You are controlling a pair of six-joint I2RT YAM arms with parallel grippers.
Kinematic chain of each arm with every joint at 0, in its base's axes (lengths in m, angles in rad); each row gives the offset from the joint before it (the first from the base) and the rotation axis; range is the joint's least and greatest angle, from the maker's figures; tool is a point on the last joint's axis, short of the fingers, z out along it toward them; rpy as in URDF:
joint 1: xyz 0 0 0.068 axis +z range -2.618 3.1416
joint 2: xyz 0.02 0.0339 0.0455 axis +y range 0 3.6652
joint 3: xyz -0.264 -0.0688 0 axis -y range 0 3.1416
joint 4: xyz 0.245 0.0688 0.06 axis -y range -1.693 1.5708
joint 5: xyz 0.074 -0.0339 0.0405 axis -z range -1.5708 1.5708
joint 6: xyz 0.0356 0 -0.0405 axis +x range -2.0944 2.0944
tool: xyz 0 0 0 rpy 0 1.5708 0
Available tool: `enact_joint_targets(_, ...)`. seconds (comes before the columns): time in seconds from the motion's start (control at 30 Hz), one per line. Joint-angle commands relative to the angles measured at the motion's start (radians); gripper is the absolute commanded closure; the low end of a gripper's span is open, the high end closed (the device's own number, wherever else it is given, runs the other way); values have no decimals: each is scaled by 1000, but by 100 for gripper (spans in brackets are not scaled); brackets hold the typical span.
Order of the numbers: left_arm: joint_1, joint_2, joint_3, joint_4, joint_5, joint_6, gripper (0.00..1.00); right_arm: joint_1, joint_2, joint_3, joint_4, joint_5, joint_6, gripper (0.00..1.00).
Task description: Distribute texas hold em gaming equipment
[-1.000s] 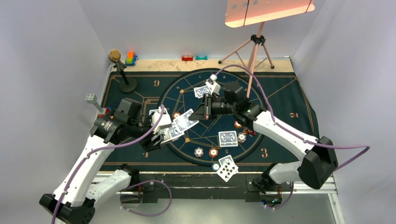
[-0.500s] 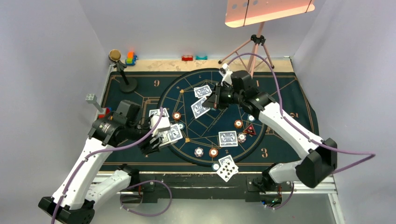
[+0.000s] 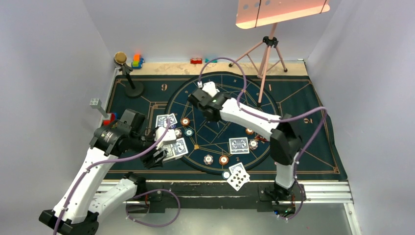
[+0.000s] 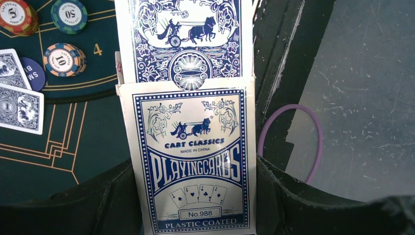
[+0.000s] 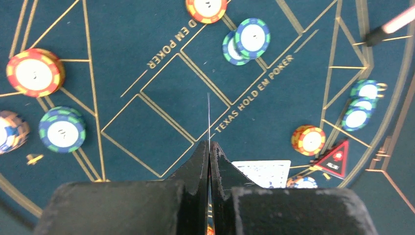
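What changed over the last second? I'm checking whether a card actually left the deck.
The right gripper, shut on one playing card, took it off the deck and shifted toward the far left of the mat circle, its elbow folding in. The left gripper, clamped on the card box, drew back near-left. The chips and dealt cards lie as before.

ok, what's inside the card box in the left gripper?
Playing cards stick out of the open top of the Cart Classics box, blue-patterned backs showing. How many are inside is hidden by its front.
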Motion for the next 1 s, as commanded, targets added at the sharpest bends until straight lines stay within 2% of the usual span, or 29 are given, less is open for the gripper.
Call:
enact_joint_targets(0.0,2,-8,54,-22,34,20,100,62,88,164,-262,375,100,100)
enact_joint_targets(0.13,1,-4,59,-20,37,17,100,99,209,249,-407,504,189,100)
enact_joint_targets(0.3,1,2,78,-18,38,4,100,100,369,319,-498,537,238,100)
enact_joint_targets(0.53,1,2,81,-16,37,2,100,99,423,337,-329,441,109,100)
enact_joint_targets(0.7,1,3,81,-11,32,2,100,91,451,369,-261,372,86,98)
enact_joint_targets(0.83,1,4,81,-9,29,0,100,83,451,358,-153,283,38,90)
enact_joint_targets(0.97,1,5,86,-9,24,-4,100,66,486,375,-139,212,38,80)
